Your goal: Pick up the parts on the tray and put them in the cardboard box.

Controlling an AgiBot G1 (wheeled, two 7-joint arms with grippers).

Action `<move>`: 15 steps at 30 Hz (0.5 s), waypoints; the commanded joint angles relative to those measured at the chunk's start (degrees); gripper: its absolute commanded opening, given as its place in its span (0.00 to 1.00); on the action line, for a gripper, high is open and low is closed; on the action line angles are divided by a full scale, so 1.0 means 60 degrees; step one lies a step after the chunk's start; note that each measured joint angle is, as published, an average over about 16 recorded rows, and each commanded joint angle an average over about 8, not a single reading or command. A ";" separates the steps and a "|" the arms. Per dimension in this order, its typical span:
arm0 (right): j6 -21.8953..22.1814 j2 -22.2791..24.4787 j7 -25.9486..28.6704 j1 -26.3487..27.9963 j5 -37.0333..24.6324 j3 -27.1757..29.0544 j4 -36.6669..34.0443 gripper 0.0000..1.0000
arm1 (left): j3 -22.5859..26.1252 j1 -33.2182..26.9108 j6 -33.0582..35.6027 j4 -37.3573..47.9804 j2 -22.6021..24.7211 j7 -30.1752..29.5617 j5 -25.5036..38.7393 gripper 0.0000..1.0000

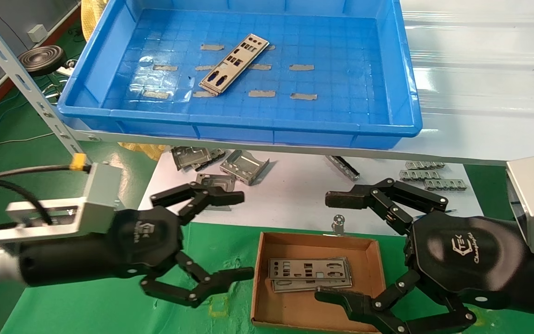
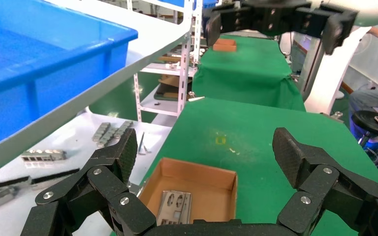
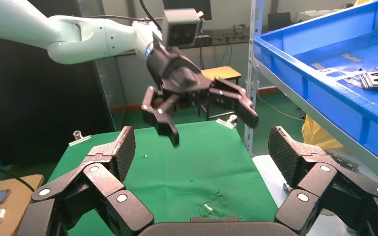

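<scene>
Left gripper (image 1: 230, 236): spread wide and holding nothing, it hangs low over the green bench (image 1: 86, 306), just to the left of the cardboard box (image 1: 378, 264). One finger points over the white sheet (image 1: 295, 195), the other toward the box's left wall.

Right gripper (image 1: 339, 246): also released and empty, on the right side of the box. Its near finger reaches over the box's front right corner, the far one sits above the edge of the white sheet.

Cardboard box: brown, open-topped, standing on the green bench between the two grippers. Inside lies a small stack of parts (image 1: 310, 273), flat, silver-grey and punched with cut-outs, toward the far side of the floor.

Tray (image 1: 248, 130): big blue bin on the raised shelf behind the box. A few more plates (image 1: 233, 64) lie stacked at a slant near the middle of its grid floor, among short grey tape strips (image 1: 301, 67).

White sheet: under the shelf, beyond the box. It carries folded metal brackets (image 1: 244, 166) on the left and narrow slotted strips (image 1: 427, 175) on the right, well apart from the box.

Clip (image 1: 339, 223): a small metal binder clip, at the edge of the green cloth just behind the box.
</scene>
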 commanded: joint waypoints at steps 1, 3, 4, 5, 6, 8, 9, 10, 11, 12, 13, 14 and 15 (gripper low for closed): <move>0.0000 0.0000 0.0000 0.0000 0.0000 0.0000 0.0000 1.00 | -0.0181 0.0138 -0.0014 -0.0296 -0.0208 -0.0192 -0.0063 1.00; 0.0000 0.0000 0.0000 0.0000 0.0000 0.0000 0.0000 1.00 | -0.0359 0.0273 -0.0028 -0.0588 -0.0412 -0.0382 -0.0125 1.00; 0.0000 0.0000 0.0000 0.0000 0.0000 0.0000 0.0000 1.00 | -0.0449 0.0342 -0.0035 -0.0736 -0.0516 -0.0478 -0.0156 1.00; 0.0000 0.0000 0.0000 0.0000 0.0000 0.0000 0.0000 1.00 | -0.0539 0.0410 -0.0042 -0.0884 -0.0620 -0.0574 -0.0187 1.00; 0.0000 0.0000 0.0000 0.0000 0.0000 0.0000 0.0000 1.00 | -0.0626 0.0476 -0.0049 -0.1026 -0.0720 -0.0667 -0.0218 1.00; 0.0000 0.0000 0.0000 0.0000 0.0000 0.0000 0.0000 1.00 | -0.0804 0.0612 -0.0063 -0.1317 -0.0924 -0.0856 -0.0279 1.00; 0.0000 0.0000 0.0000 0.0000 0.0000 0.0000 0.0000 1.00 | -0.0894 0.0680 -0.0070 -0.1466 -0.1028 -0.0952 -0.0311 1.00; 0.0000 0.0000 0.0000 0.0000 0.0000 0.0000 0.0000 1.00 | -0.0984 0.0749 -0.0078 -0.1613 -0.1131 -0.1048 -0.0342 1.00; 0.0000 0.0000 0.0000 0.0000 0.0000 0.0000 0.0000 1.00 | -0.1074 0.0817 -0.0085 -0.1761 -0.1235 -0.1144 -0.0373 1.00; 0.0000 0.0000 0.0000 0.0000 0.0000 0.0000 0.0000 1.00 | -0.1165 0.0886 -0.0092 -0.1909 -0.1339 -0.1240 -0.0405 1.00; 0.0000 0.0000 0.0000 0.0000 0.0000 0.0000 0.0000 1.00 | -0.1255 0.0955 -0.0099 -0.2057 -0.1443 -0.1336 -0.0436 1.00; 0.0000 0.0000 0.0000 0.0000 0.0000 0.0000 0.0000 1.00 | -0.1346 0.1024 -0.0106 -0.2206 -0.1547 -0.1433 -0.0468 1.00; 0.0000 0.0000 0.0000 0.0000 0.0000 0.0000 0.0000 1.00 | -0.1436 0.1093 -0.0113 -0.2354 -0.1651 -0.1529 -0.0499 1.00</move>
